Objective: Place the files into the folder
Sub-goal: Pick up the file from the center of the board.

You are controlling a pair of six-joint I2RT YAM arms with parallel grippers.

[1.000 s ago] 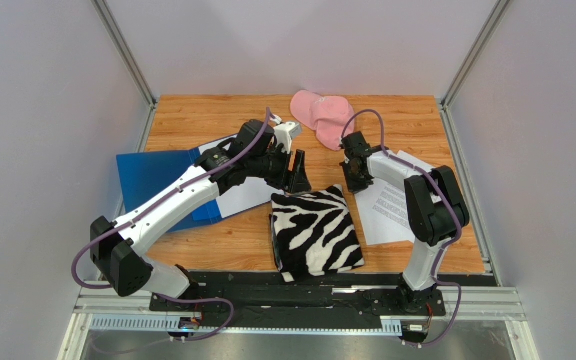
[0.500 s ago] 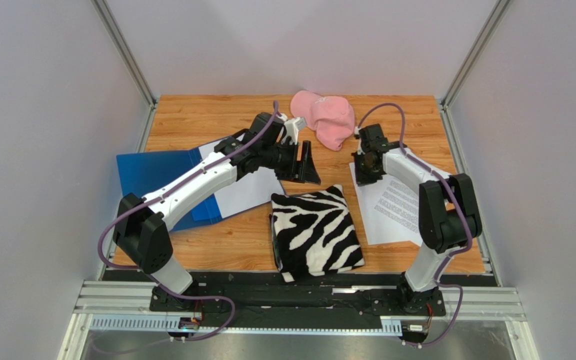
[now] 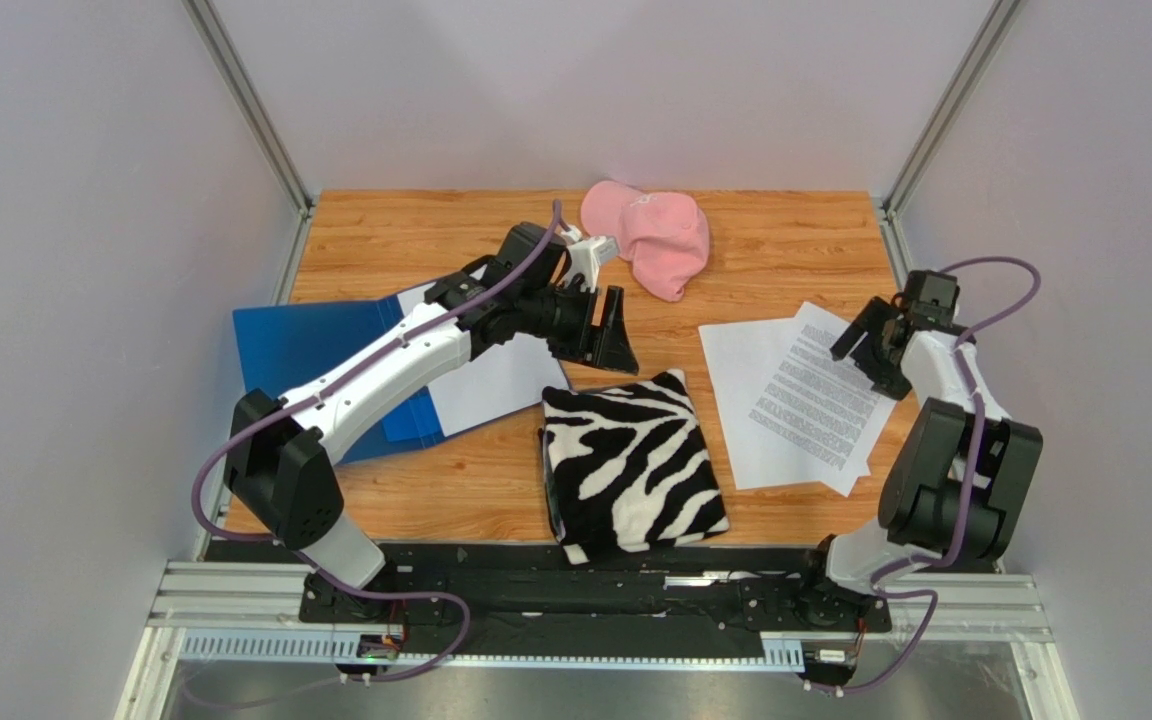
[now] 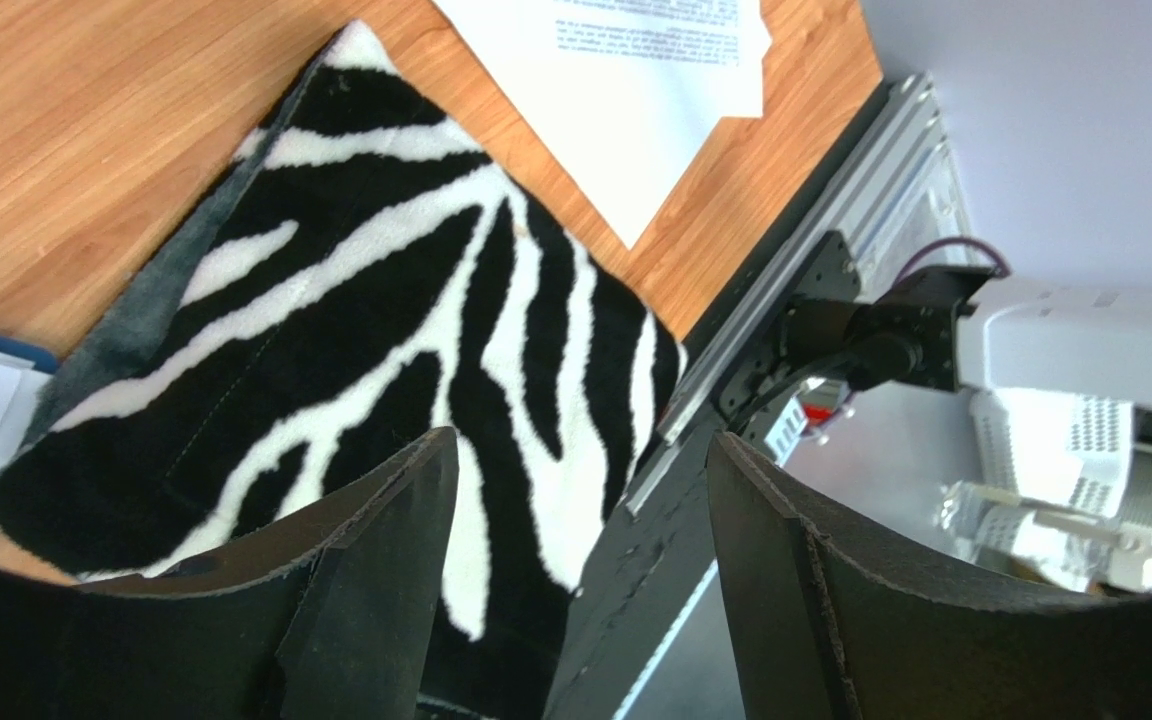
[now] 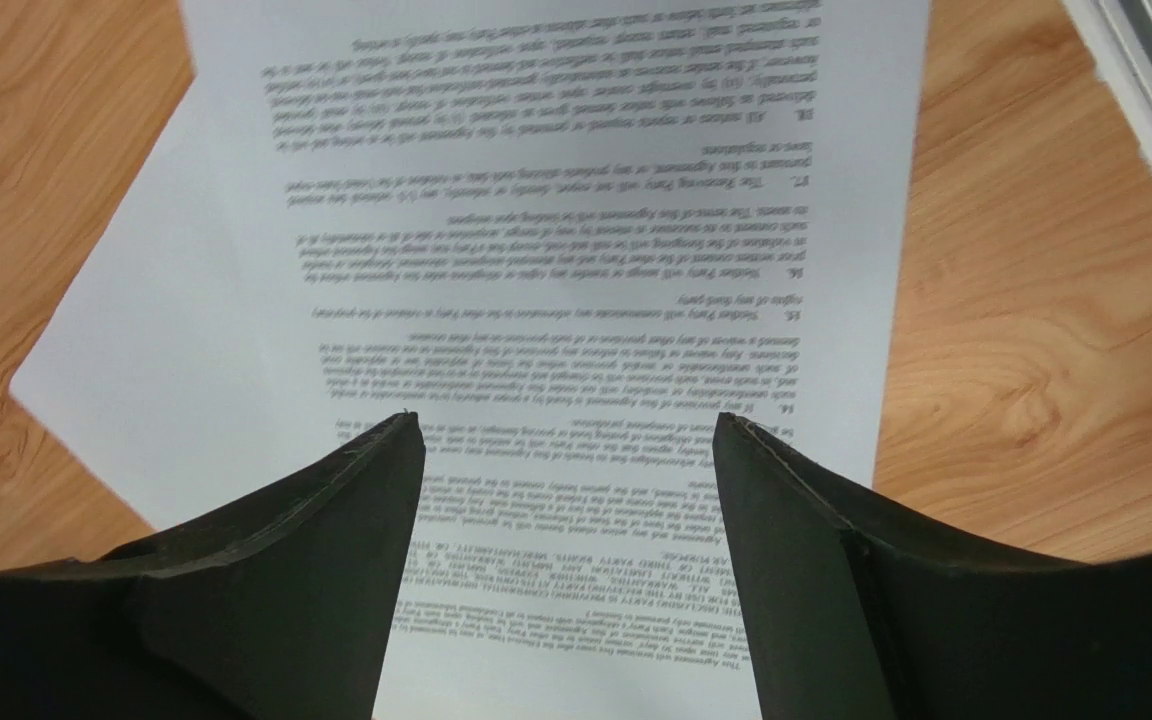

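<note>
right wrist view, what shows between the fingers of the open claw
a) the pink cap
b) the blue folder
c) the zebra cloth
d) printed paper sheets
d: in this view the right claw stands open with nothing gripped, and the printed paper sheets with their lines of black text fill the gap between its fingers.

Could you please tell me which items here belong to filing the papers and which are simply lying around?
Part of the job:
printed sheets, loose on the right
blue folder, on the left
white sheet, lying at the folder

Just lying about:
zebra-striped cloth, in the middle
pink cap, at the far edge
</note>
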